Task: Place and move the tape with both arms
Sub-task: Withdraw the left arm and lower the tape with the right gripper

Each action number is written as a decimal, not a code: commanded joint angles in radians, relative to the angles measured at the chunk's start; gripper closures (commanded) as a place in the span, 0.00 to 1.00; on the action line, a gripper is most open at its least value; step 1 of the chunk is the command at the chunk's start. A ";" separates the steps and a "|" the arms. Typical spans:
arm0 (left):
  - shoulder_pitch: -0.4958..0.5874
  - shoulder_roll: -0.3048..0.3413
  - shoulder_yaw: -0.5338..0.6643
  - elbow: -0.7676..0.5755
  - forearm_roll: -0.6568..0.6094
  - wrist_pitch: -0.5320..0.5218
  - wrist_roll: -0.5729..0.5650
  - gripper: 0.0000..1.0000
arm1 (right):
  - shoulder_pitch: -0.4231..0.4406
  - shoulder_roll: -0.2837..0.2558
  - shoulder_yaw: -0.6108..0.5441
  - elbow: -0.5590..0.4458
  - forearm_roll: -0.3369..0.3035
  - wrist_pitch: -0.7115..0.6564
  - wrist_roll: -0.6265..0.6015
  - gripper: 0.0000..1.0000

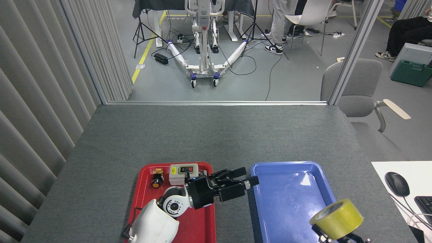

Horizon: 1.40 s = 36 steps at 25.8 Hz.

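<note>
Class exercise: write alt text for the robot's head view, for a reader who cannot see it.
The yellow tape roll is held up by the right gripper at the blue tray's near right corner. The left gripper, fingers spread and empty, hangs between the blue tray and a red tray of switch parts on a grey table.

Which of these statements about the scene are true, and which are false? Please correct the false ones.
1. The left gripper holds the tape. False: it holds nothing; the tape sits on the right gripper.
2. The blue tray has nothing lying in it. True.
3. A computer mouse lies in the red tray. False: it lies on the white surface at right.
4. The grey switch box is in the red tray. True.
</note>
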 commanded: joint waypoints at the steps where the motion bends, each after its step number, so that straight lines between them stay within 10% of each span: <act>1: 0.007 0.024 0.166 0.000 -0.030 0.000 0.004 0.02 | -0.065 -0.028 -0.010 0.047 -0.054 0.134 0.121 0.60; 7: 0.009 0.043 0.380 -0.041 -0.336 0.000 0.112 0.03 | -0.189 -0.023 -0.009 0.051 -0.163 0.238 0.465 0.98; 12: 0.075 0.043 0.428 -0.168 -0.653 0.000 0.240 0.03 | -0.292 -0.014 0.054 0.051 -0.263 0.435 0.831 1.00; 18: 0.196 0.039 0.423 -0.311 -0.840 0.238 0.428 0.02 | -0.479 0.021 0.204 0.084 -0.272 0.683 1.330 1.00; 29: 0.272 0.038 0.422 -0.333 -0.906 0.433 0.663 0.02 | -0.692 0.098 0.379 0.225 -0.272 1.047 1.431 1.00; 36: 0.274 0.064 0.423 -0.316 -0.820 0.414 0.547 0.01 | -0.702 0.090 0.401 0.273 -0.232 1.039 1.425 0.34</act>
